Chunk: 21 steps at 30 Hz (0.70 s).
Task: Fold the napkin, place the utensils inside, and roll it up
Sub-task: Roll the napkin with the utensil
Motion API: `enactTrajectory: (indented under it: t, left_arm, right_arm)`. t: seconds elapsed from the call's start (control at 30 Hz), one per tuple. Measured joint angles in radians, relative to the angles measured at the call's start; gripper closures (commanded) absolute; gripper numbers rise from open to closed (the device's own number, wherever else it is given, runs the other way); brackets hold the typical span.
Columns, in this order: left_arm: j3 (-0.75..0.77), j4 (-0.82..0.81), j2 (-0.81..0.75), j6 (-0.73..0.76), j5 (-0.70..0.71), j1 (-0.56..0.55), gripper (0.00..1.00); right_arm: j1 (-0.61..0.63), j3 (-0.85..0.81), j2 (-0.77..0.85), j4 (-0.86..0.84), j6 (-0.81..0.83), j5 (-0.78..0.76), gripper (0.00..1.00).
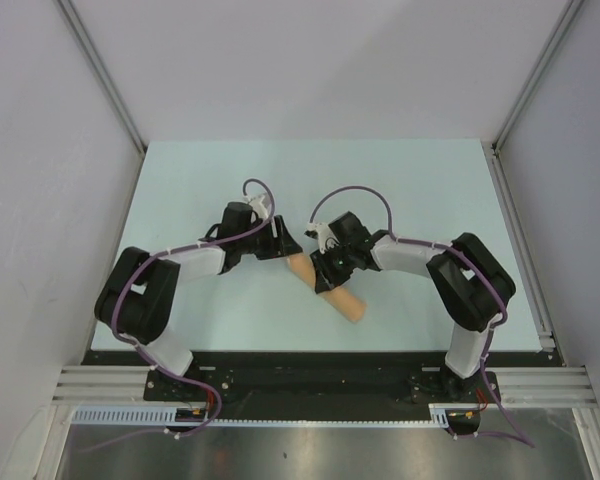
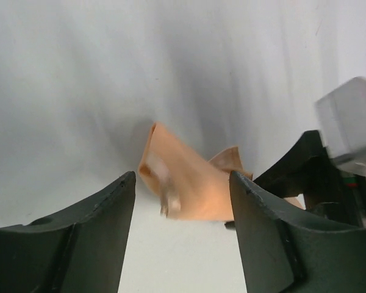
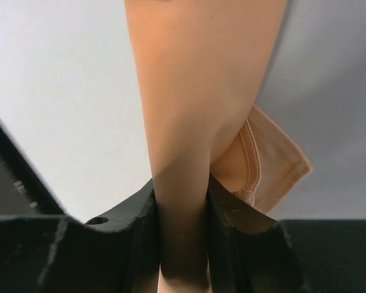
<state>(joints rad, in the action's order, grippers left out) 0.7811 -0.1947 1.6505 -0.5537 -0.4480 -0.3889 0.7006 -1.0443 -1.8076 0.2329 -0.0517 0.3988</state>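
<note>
The right claw (image 3: 180, 204) is clamped on the napkin (image 3: 195, 91). Its two dark fingers (image 3: 131, 210) press in on either side of a narrow, rolled length of peach cloth, which runs straight out from between them. Just right of the grip, a loose hemmed corner of the same cloth sticks out from under the roll.

The left claw (image 2: 182, 182) stands open with a wide gap between its fingers (image 2: 113, 201). It holds nothing. The crumpled end of the napkin (image 2: 192, 186) lies just ahead of that gap and is blurred in the left wrist view.

From above, the right claw (image 1: 325, 265) sits over the middle of the roll, and the left claw (image 1: 288, 245) is just beside the far-left end, on its left. The napkin (image 1: 345, 302) lies as a short tube on the pale tabletop (image 1: 420, 190), slanting from far-left to near-right. It is a little nearer than the middle, between the two arms, and its near-right end is free.
</note>
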Motion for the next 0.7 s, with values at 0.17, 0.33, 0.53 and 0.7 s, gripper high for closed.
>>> enactTrajectory:
  t: [0.17,0.33,0.53,0.7]
  left_arm:
    - [-0.029,-0.012,-0.049,0.005,0.017,0.001,0.31]
    - [-0.092,-0.027,-0.061,0.005,0.025,0.003,0.34]
    - [-0.159,-0.047,-0.064,0.0,0.026,0.003,0.37]
    - [-0.195,-0.103,-0.085,-0.022,0.025,0.003,0.36]
  right_arm:
    - [-0.023,0.0,-0.042,0.001,-0.038,0.211,0.66]
    - [-0.055,-0.001,-0.095,-0.016,-0.085,0.369,0.66]
    - [-0.109,-0.021,-0.159,-0.021,-0.118,0.493,0.66]
    - [-0.142,-0.041,-0.212,-0.018,-0.134,0.576,0.66]
